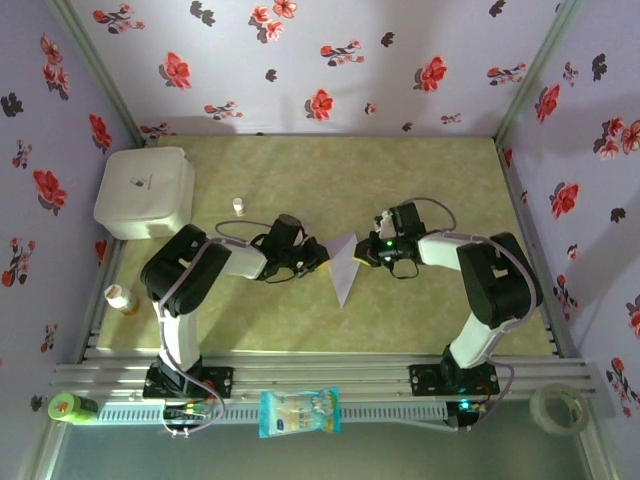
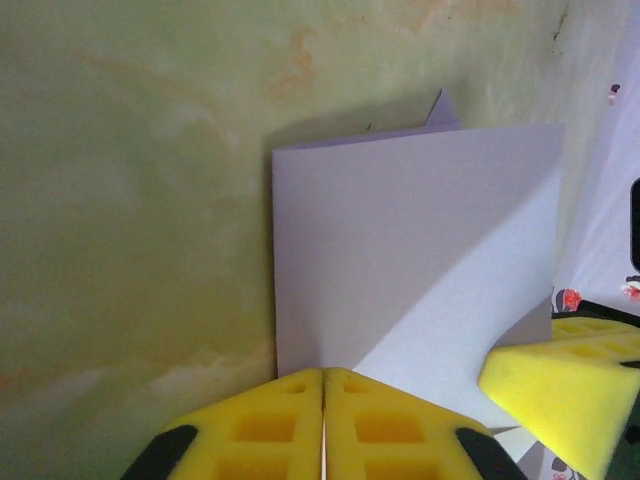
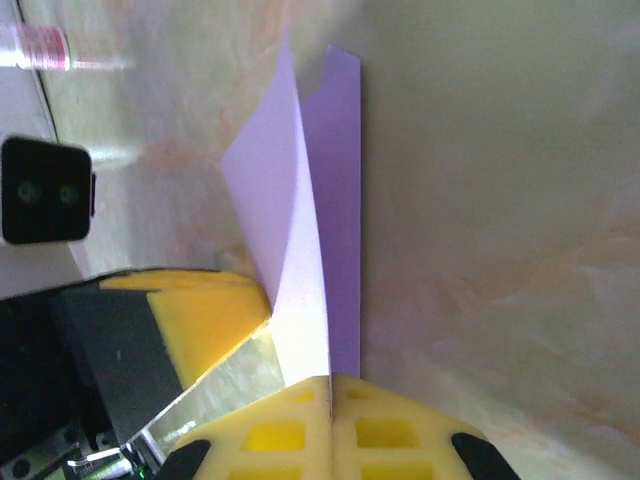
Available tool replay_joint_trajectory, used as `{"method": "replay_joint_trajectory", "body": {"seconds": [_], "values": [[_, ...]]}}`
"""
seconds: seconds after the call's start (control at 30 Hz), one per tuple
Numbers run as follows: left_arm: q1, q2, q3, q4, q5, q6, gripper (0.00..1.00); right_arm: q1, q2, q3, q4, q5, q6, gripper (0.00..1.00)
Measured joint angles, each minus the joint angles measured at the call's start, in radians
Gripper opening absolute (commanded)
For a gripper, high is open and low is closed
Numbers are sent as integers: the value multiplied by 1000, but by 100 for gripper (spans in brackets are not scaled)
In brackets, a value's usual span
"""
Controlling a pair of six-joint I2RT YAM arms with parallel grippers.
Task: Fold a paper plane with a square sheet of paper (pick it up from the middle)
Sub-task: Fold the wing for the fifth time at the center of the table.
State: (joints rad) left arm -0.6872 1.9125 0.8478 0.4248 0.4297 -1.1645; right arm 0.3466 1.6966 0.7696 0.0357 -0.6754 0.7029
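While both wrist cams agree on the grip, the count is 2 grippers and 1 paper (image 1: 343, 268), folded, mid-table (image 1: 450, 190) between them. Left gripper (image 2: 322, 425): yellow pads pressed together, paper edge pinched in the seam. Right gripper (image 3: 330, 430): pads closed flush on the paper's near end, 1 flap standing up off the other.

Other items:
- 1 white box (image 1: 145, 192) far left, contents can't be seen
- 1 small bottle (image 1: 238, 206) just beside it
- 1 orange bottle (image 1: 120, 298) at the left edge
- 1 green object (image 1: 68, 407) at the near-left corner, too blurry to identify
- 1 blue-white packet (image 1: 298, 412) on the front rail
- 1 tape roll (image 1: 558, 405) near right

Number of folds is hard to make out. The paper's far corner is visible in the right wrist view.
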Motion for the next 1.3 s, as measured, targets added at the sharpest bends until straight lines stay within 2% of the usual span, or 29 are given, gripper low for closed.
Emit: {"method": "replay_joint_trajectory", "body": {"seconds": [0.17, 0.3, 0.5, 0.63, 0.8, 1.07, 1.3], "values": [[-1, -30, -1, -19, -1, -10, 14, 5, -59, -110, 109, 75, 176, 4], [-13, -53, -1, -8, -3, -36, 14, 43, -114, -182, 152, 183, 305, 4], [-38, -55, 4, -5, -3, -58, 13, 130, -196, -235, 204, 344, 428, 6], [-52, -29, 18, 3, -2, -64, 12, 150, -206, -253, 232, 397, 474, 6], [-66, -2, 21, 6, -3, -64, 10, 150, -207, -264, 253, 415, 488, 9], [-64, 29, 24, 8, 0, -48, 7, 148, -209, -282, 268, 401, 455, 23], [-64, 32, 25, 5, 1, -26, 6, 66, -210, -283, 317, 283, 387, 30]]}}
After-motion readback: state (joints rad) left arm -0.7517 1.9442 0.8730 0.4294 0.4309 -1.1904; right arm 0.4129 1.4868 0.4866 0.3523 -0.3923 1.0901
